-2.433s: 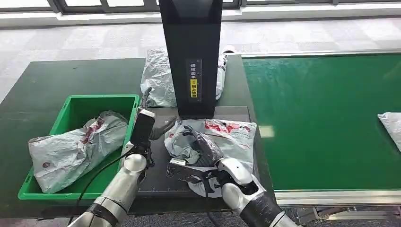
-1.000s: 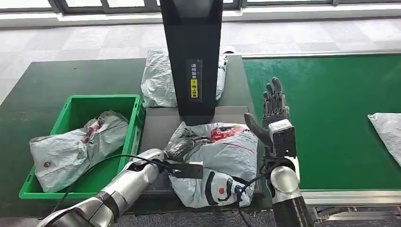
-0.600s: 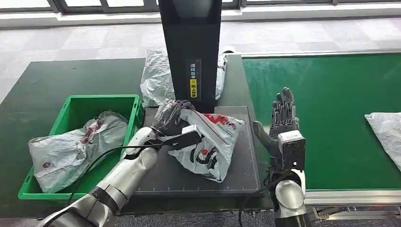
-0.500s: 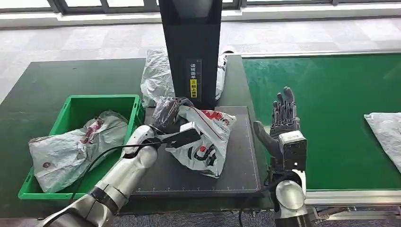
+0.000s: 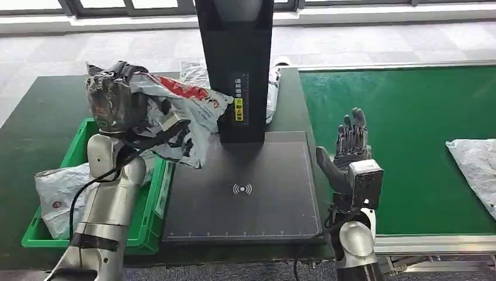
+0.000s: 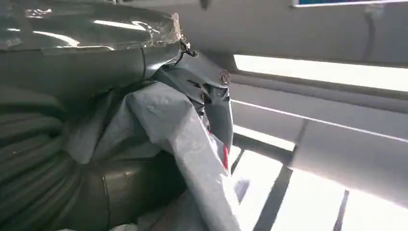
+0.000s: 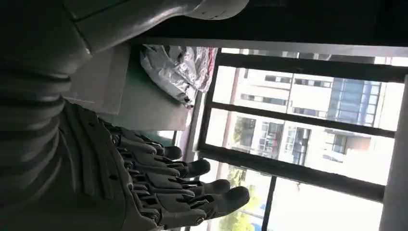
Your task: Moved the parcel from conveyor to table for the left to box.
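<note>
We recorded the left hand raised high, its fingers wrapped tight around a bunched end of the grey parcel. The parcel hung in the air above the far right corner of the green bin and the left edge of the dark scanning pad, touching neither. Its loose end trailed toward the black scanner column. In the left wrist view we saw grey plastic film gathered against the hand's thumb.

The right hand stood upright over the edge of the green conveyor, fingers extended and apart, holding nothing. In the right wrist view its fingers were likewise spread.

Another parcel lay in the bin. One more sat on the conveyor's far right, and a further bag rested behind the column.
</note>
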Available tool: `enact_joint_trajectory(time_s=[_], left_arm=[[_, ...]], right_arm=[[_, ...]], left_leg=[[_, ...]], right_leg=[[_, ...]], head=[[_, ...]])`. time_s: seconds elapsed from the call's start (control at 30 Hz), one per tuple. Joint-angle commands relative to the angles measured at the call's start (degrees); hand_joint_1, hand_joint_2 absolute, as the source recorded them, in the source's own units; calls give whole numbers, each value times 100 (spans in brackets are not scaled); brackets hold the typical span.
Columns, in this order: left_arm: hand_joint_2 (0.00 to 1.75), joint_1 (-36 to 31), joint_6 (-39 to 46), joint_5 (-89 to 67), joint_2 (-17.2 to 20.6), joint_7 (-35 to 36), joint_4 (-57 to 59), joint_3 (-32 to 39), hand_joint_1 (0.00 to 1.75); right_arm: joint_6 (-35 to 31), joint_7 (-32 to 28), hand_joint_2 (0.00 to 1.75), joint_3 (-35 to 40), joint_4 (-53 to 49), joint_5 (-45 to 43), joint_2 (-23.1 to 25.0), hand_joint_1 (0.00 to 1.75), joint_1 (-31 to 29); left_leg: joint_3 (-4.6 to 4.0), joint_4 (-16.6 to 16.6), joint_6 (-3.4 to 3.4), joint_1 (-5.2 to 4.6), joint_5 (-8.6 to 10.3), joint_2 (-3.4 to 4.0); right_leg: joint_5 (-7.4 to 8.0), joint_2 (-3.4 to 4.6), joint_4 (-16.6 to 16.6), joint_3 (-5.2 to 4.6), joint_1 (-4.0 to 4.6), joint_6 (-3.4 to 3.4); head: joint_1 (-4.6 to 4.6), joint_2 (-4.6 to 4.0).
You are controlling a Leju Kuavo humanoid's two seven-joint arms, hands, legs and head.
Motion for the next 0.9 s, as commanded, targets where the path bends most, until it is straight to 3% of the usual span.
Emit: enact_joint_trajectory(time_s=[0.03,0.1,0.17,0.2,0.23,0.33,0.37,0.4,0.47,0.5,0.53,0.63,0.8,0.9], left_arm=[[175,363,2,-1120,51,477,-1093,1430,175],[175,454,2,-1259,155,369,-1059,1863,175],[175,620,2,-1490,665,1054,-823,1616,175],[175,720,2,-1492,992,1442,-422,1532,175],[175,758,-12,-1492,2002,2902,309,424,175],[175,758,-12,-1492,2002,2902,309,424,175],[175,736,-1138,-1492,2377,3948,588,-420,175],[175,597,-1148,-1492,2111,3622,931,-222,175],[175,287,-2235,-1492,1751,3063,1707,-98,169],[175,-10,-2717,-1131,1517,2447,2326,-53,10],[175,-213,-3190,-869,1386,2039,2765,-77,0],[175,-463,-3777,-565,1348,1654,3308,-358,0],[175,-599,-3788,-427,1532,1785,3238,-453,0],[175,-764,-4022,35,1589,1394,3107,-377,0]], right_arm=[[-32,11,175,-58,503,-100,-112,0,-218],[-53,19,175,7,587,-270,-217,0,-230],[-16,1,175,-13,612,-395,-254,0,-220],[-15,2,175,-12,593,-393,-260,0,-188],[-95,0,175,-18,584,-302,-274,0,-178],[-95,0,175,-18,584,-302,-274,0,-178],[-320,-9,175,29,632,97,-300,0,-218],[-293,42,175,-8,642,123,-268,0,-264],[-263,82,175,-69,653,238,-255,0,-300],[-211,86,175,-126,635,244,-284,0,-265],[-95,95,175,-176,622,230,-318,0,-230],[115,103,175,-318,595,179,-373,0,-111],[22,151,175,-262,410,523,-447,0,147],[49,246,175,-230,416,565,-510,0,206]], left_leg=[[13,-4,1,2,-3,10],[18,-5,-1,5,-7,25],[23,-10,-2,4,-6,28],[30,-16,-3,2,-5,30],[37,-21,-4,5,-5,24],[28,-18,-6,2,-2,8],[32,-18,-7,7,-3,7],[39,-22,-7,10,-2,5],[29,-21,-9,15,7,-11],[31,-25,-6,15,11,-30],[32,-28,0,14,17,-56],[24,-18,-1,12,18,-55],[16,-4,-1,18,7,-29],[16,-1,-3,20,2,-18]], right_leg=[[3,26,-8,10,0,0],[4,45,-10,12,1,-1],[4,48,-12,16,-2,-2],[4,52,-14,20,-4,-3],[4,51,-20,28,-2,-5],[0,27,-12,21,-1,-6],[-1,33,-13,22,4,-9],[-2,38,-17,26,7,-11],[-1,22,-19,20,13,-9],[-3,3,-23,30,13,-5],[-6,-20,-29,41,12,-3],[-2,-30,-21,36,4,-4],[5,-6,-20,25,6,-2],[5,10,-16,22,8,-5]], head=[[0,-2],[0,-2],[0,0],[0,-2],[0,-2],[2,-2],[-2,-2],[-2,0],[-2,-2],[0,0],[0,0],[0,0],[0,0],[-2,0]])
